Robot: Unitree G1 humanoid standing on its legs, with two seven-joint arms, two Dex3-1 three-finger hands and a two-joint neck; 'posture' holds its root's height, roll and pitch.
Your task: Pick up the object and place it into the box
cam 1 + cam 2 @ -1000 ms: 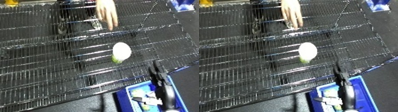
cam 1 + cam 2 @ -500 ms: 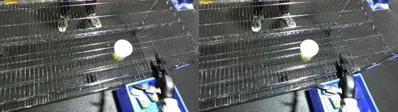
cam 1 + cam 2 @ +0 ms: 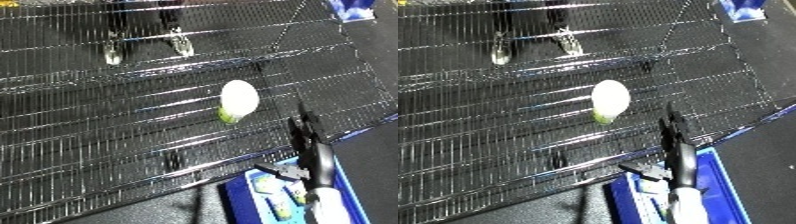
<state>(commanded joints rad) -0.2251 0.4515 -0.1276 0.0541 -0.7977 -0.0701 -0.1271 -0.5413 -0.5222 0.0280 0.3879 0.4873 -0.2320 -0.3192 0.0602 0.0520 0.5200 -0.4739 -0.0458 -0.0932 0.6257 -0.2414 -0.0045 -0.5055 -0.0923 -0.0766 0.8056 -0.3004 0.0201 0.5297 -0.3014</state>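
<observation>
A white, egg-shaped object with a green lower end (image 3: 238,100) lies on the wire mesh table (image 3: 107,130), right of the middle. My right hand (image 3: 311,155) rises edge-on from the lower right, just below and to the right of the object and apart from it. Its fingers are straight and point toward the far side, its thumb sticks out to the left, and it holds nothing. Under the hand, past the table's near edge, sits the blue bin (image 3: 720,175) with a few pale items (image 3: 266,187) inside. My left hand is out of sight.
The mesh table's near edge runs diagonally from lower left up to the right. A pair of shoes (image 3: 142,42) shows through the mesh at the far side. A blue object (image 3: 351,9) sits at the top right corner. The floor below is dark.
A person's hand that hung over the far part of the mesh has withdrawn. The object has stayed put. My right hand has moved forward from over the bin, toward the far side.
</observation>
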